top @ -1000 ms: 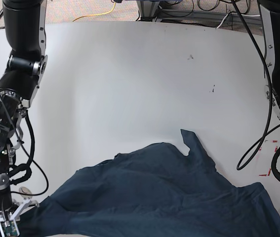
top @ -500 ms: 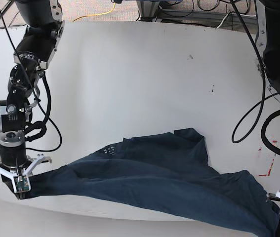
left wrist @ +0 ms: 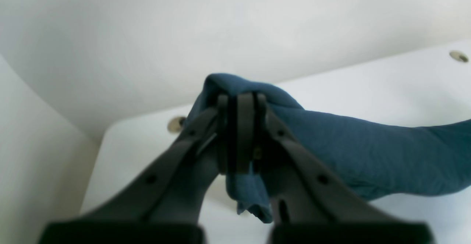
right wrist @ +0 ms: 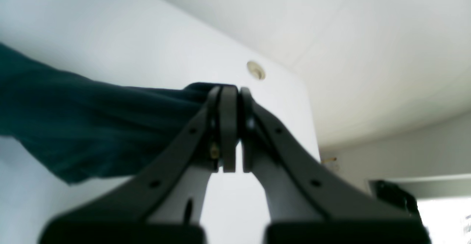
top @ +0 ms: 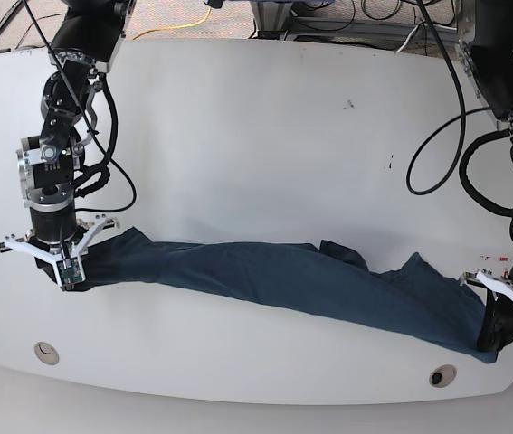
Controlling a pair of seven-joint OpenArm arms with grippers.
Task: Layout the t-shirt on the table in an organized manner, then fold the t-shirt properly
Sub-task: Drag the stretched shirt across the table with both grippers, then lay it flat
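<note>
Change since earlier: both arms have come lower and farther up the table (top: pixel 256 117); the t-shirt (top: pixel 310 285), earlier a broad crumpled sheet hanging off the near edge, is now pulled into a long narrow band held in the air over the table.
Left claw (top: pixel 500 330): clamped shut on one end of the t-shirt; in its wrist view the claw (left wrist: pixel 241 133) has its jaws pressed together with a blue fold of the t-shirt (left wrist: pixel 368 152) bunched over the tips and a small tag of cloth hanging beneath.
Right claw (top: pixel 68 271): clamped shut on the other end; in its wrist view the claw (right wrist: pixel 228 126) has its jaws together and the t-shirt (right wrist: pixel 92 122) runs off from the tips as a dark stretched sheet.
T-shirt relative to the near grommet holes: stretched between the two claws, sloping from above the one grommet hole (top: pixel 46 350) down toward the other grommet hole (top: pixel 440 373), clear of both.
T-shirt shape: twisted and rumpled along its length, with small peaks of cloth standing up past the middle.
Table marks: red dashed mark (top: pixel 496 259) just beside the left claw; dark specks (top: pixel 389 164) well apart from the cloth, on the far side.
Cables: black cable (top: pixel 437 145) loops beside the left arm.
</note>
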